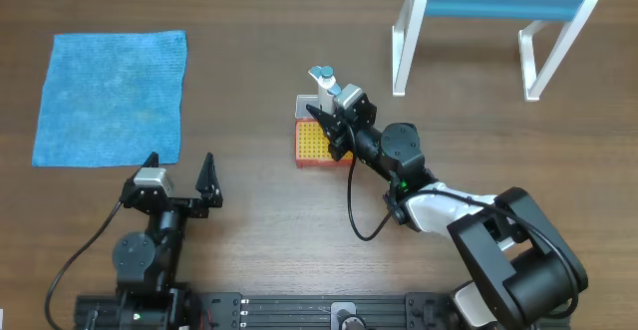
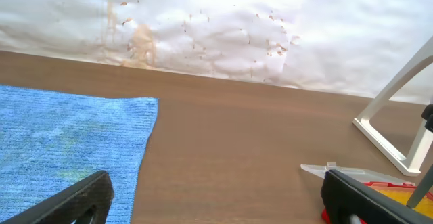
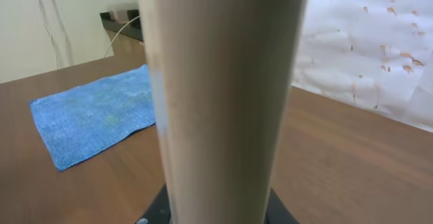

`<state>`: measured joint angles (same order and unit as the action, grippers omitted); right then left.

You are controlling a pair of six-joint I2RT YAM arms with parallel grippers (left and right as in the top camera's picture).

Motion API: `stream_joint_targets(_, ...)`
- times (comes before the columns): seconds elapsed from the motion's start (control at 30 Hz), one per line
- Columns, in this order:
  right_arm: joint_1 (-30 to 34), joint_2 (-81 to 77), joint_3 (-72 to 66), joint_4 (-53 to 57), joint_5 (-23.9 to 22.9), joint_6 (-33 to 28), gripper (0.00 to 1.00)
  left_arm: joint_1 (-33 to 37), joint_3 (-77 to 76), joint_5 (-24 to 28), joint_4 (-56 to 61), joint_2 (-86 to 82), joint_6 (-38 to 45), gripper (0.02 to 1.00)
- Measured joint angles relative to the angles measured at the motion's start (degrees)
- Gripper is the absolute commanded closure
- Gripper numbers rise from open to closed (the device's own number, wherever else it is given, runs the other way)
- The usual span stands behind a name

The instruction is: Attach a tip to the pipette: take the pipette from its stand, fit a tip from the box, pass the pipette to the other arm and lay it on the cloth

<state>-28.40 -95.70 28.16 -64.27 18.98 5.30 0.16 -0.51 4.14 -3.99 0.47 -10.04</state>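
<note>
My right gripper (image 1: 335, 121) is shut on the pale grey pipette (image 1: 325, 83), which stands upright over the red and yellow tip box (image 1: 313, 144). Up close, the pipette's barrel (image 3: 223, 95) sits between the right gripper's dark fingers (image 3: 281, 214). Whether a tip is on its lower end is hidden. The blue cloth (image 1: 112, 98) lies flat at the far left and is also visible past the barrel (image 3: 95, 119). My left gripper (image 1: 180, 175) is open and holds nothing, near the front and just below the cloth's right corner. Its wrist view shows the cloth (image 2: 64, 146) and the tip box (image 2: 379, 180).
The white pipette stand (image 1: 498, 31) with a blue top bar is at the far right; one of its legs (image 2: 399, 126) appears in the left wrist view. The tip box's clear lid (image 1: 307, 105) lies open behind the box. Bare wooden table lies between cloth and box.
</note>
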Motion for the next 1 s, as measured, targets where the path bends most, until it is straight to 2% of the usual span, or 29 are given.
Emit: stream_joint_targets(1.0,-0.61,-1.60,0.09,-1.27,0.70,0.02,0.930,0.00,0.00,0.00,0.00,0.00,0.00,0.025)
